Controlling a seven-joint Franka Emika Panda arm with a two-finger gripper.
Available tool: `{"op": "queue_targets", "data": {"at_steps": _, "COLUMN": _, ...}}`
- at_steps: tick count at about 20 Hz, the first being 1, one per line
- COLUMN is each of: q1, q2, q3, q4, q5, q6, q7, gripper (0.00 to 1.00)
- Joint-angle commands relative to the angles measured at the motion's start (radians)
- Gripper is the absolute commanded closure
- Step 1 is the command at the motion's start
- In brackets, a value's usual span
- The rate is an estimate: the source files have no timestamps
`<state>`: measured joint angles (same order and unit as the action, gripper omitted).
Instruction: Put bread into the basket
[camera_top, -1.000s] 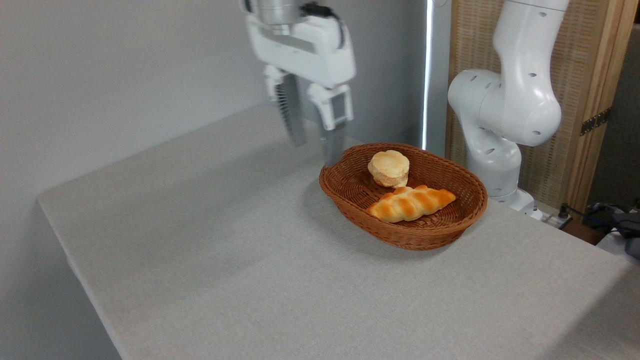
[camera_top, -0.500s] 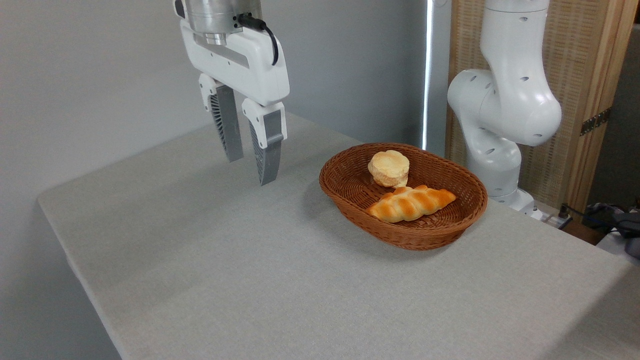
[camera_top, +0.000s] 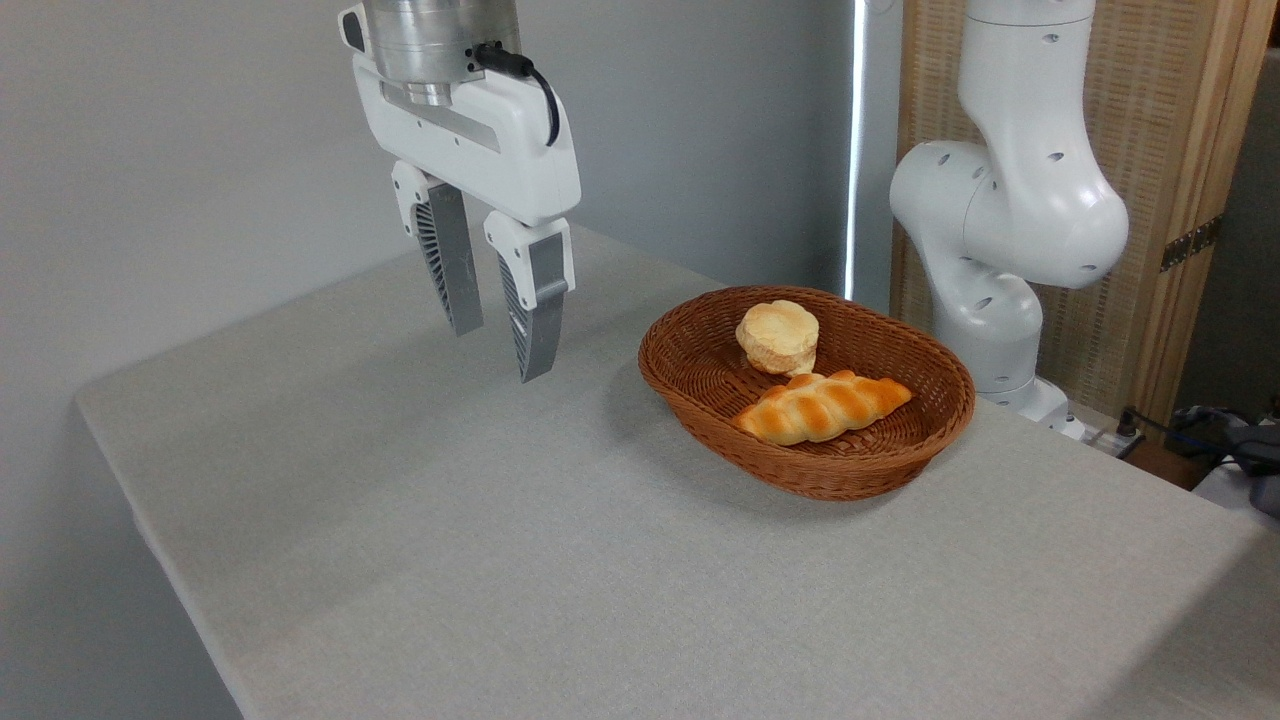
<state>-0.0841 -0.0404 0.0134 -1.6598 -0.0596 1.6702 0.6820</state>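
The oval reddish-brown woven wicker basket (camera_top: 806, 392) sits on the pale grey cloth-covered surface (camera_top: 500, 560), and every place here is given from it. The elongated golden-orange braided loaf of bread (camera_top: 822, 407) lies inside the basket, along its near side, resting on the woven floor with one pointed end toward the right rim. Just behind it, also inside the basket, stands a small round pale-yellow bun (camera_top: 778, 336), close to the loaf and perhaps touching it at the near edge; the gap is too small to judge.

The white two-finger gripper (camera_top: 495, 352) hangs in the air well to the left of the basket, above bare surface, pointing down. Its fingers (camera_top: 537, 330) are parted all the way and hold nothing. The white jointed arm base (camera_top: 1005, 220) rises behind the basket to the right.

Judged from how things lie, the task looks done: the bread is in the basket and the gripper is clear of it.

What could still go wrong seems slight. If the arm swings back to the right well below its present height, the lower finger could clip the basket's left rim and slide or tip it, since the shallow basket is probably light. The bun appears to stand tilted, so a knock might roll it against the loaf.
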Motion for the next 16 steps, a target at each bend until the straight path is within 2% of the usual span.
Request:
{"op": "queue_targets", "data": {"at_steps": 1, "q1": 0.024, "q2": 0.002, "q3": -0.009, "q4": 0.021, "q5": -0.009, "q6": -0.01, "q7": -0.027, "gripper": 0.0}}
{"op": "queue_targets", "data": {"at_steps": 7, "q1": 0.026, "q2": 0.004, "q3": -0.003, "q4": 0.052, "q5": -0.008, "q6": -0.053, "q7": -0.027, "gripper": 0.0}}
{"op": "queue_targets", "data": {"at_steps": 16, "q1": 0.026, "q2": 0.005, "q3": -0.004, "q4": 0.052, "q5": -0.008, "q6": -0.055, "q7": -0.025, "gripper": 0.0}}
